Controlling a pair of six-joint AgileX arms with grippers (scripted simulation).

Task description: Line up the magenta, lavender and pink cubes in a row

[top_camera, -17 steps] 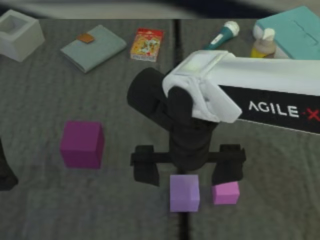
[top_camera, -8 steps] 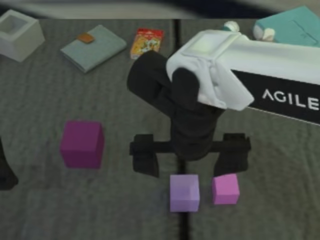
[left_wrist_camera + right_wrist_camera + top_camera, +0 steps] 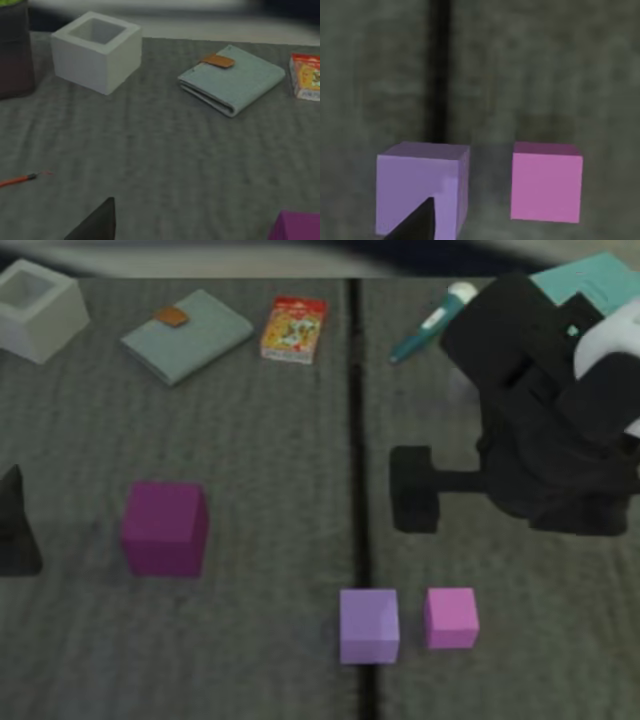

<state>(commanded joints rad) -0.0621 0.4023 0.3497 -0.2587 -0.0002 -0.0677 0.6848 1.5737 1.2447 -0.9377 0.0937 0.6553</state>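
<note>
Seen from above, the right gripper (image 3: 500, 502) is held over the right half of the grey mat (image 3: 280, 440), well clear of every cube. One dark finger (image 3: 413, 502) is seen at its left end; the other is hidden under the arm, so the jaws' spread cannot be told, and nothing is seen held. Toward the near edge from that finger, the lavender cube (image 3: 369, 625) is set on the mat's dark seam (image 3: 354, 410), with the pink cube (image 3: 451, 617) just beside it, a narrow gap between. The magenta cube (image 3: 165, 528) stands alone well to the left, bare mat all around it. The left gripper (image 3: 15, 535) is parked at the left edge (only a dark tip is seen). A white box (image 3: 38, 308), a wallet (image 3: 186, 335), a card pack (image 3: 294, 329) and a teal microphone (image 3: 435, 319) line the far edge.

In the left wrist view, the box (image 3: 96, 51), the wallet (image 3: 234, 79) and a corner of the magenta cube (image 3: 296, 227) are seen across open mat.

In the right wrist view, the lavender cube (image 3: 422, 187) and pink cube (image 3: 546, 184) are seen side by side, apart.
</note>
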